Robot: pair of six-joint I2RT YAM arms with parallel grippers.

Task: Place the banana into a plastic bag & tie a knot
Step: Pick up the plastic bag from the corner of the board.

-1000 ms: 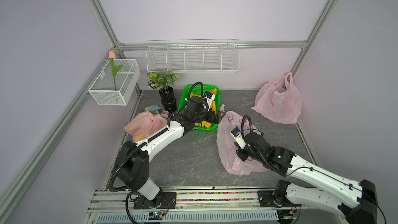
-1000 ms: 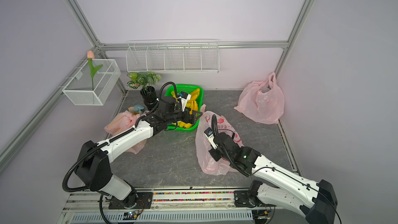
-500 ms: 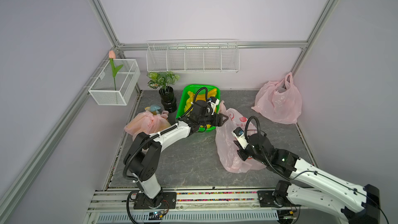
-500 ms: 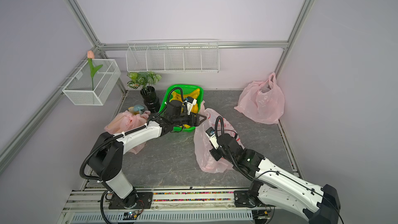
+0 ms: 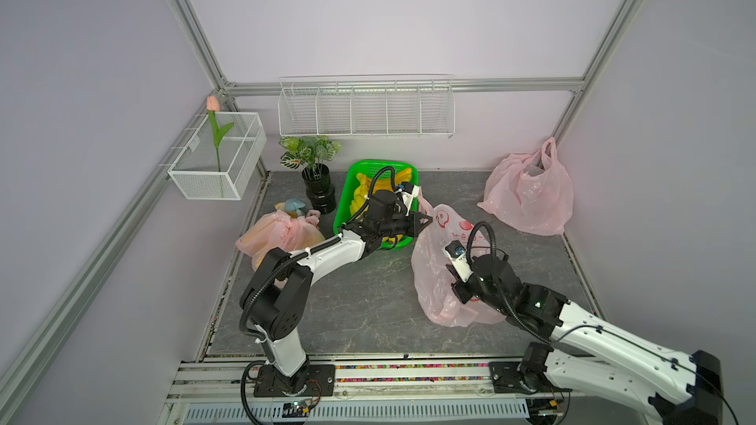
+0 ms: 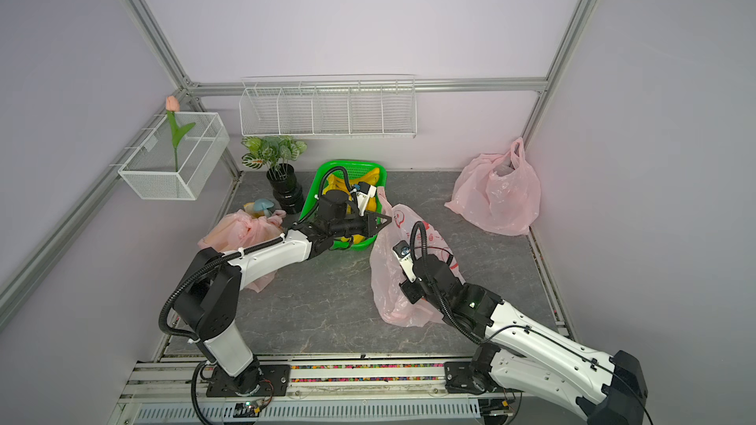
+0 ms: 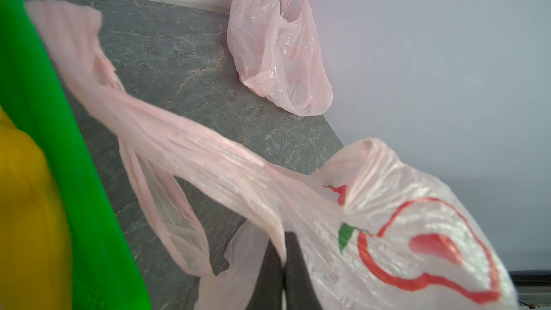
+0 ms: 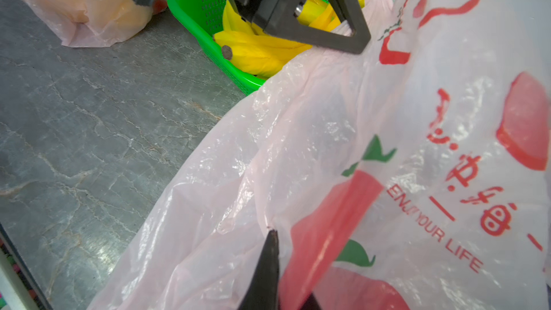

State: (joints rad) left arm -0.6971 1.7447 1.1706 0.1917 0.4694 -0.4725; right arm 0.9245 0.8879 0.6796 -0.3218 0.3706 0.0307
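Marbled grey tabletop (image 5: 360, 304), crinkly translucent pink bag (image 5: 429, 280)

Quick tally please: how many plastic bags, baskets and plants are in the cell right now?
Pink plastic bags: 3 (printed bag, corner bag, filled bag)
Green basket: 1
White wire baskets: 2 (wall basket, back shelf)
Plants: 2 (potted plant, tulip)
Total: 8

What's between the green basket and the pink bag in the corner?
Bare grey table, shown in both top views, apart from the printed bag's handle rising right beside the basket.
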